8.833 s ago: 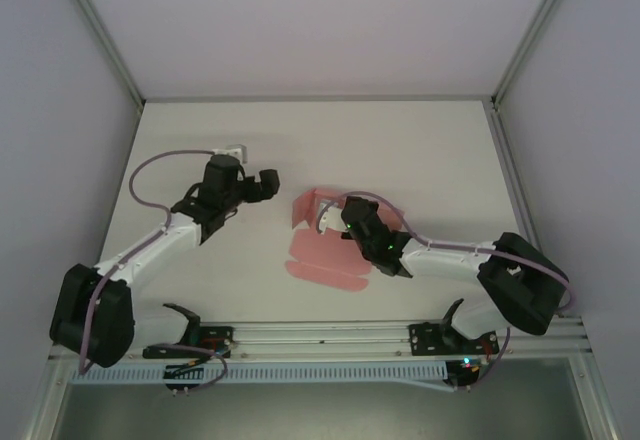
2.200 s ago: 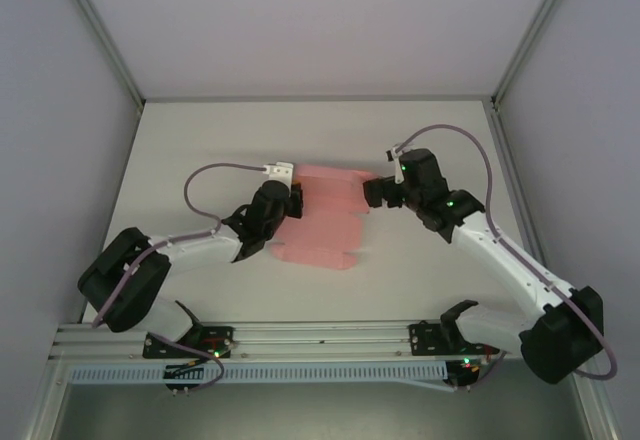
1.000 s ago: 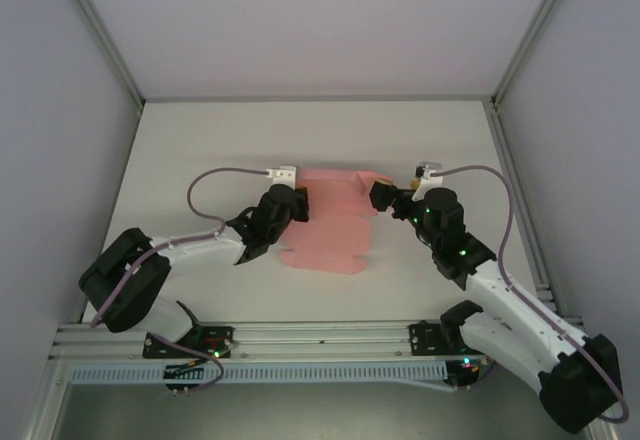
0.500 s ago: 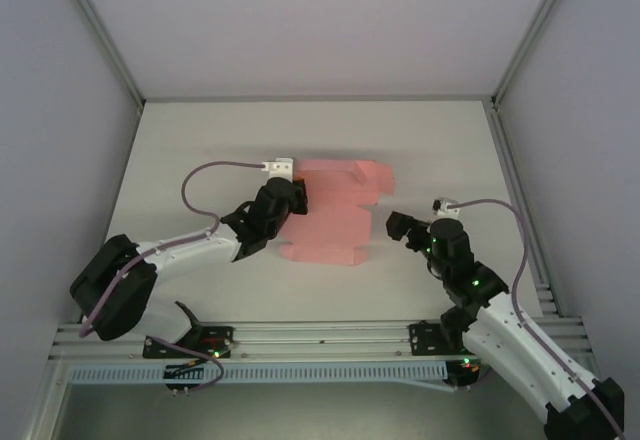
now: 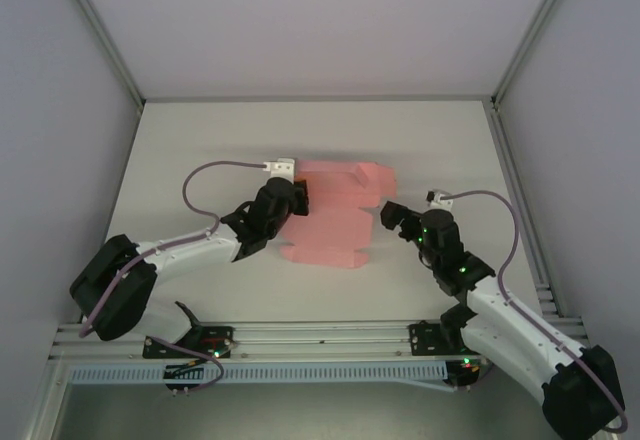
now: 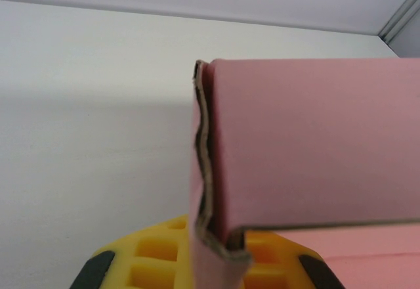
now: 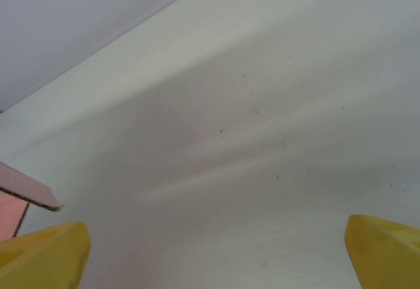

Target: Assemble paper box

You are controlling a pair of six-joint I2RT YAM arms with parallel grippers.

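The pink paper box lies partly folded on the white table, its far panel raised. My left gripper is shut on the box's left edge. In the left wrist view the folded pink card stands pinched between the yellow fingers, the left gripper clamping a crumpled double layer. My right gripper hovers just right of the box's right edge, open and holding nothing. The right wrist view has the right gripper with its yellow fingertips spread wide over bare table, and a pink corner of the box at the left.
The white table is walled in by grey panels and metal frame posts. A rail carrying both arm bases runs along the near edge. Open tabletop lies behind and to both sides of the box.
My right gripper let go of the box's right flap, pulled back toward the near right, then edged toward the box again. The far flap spread rightward. The left gripper closed on the box.
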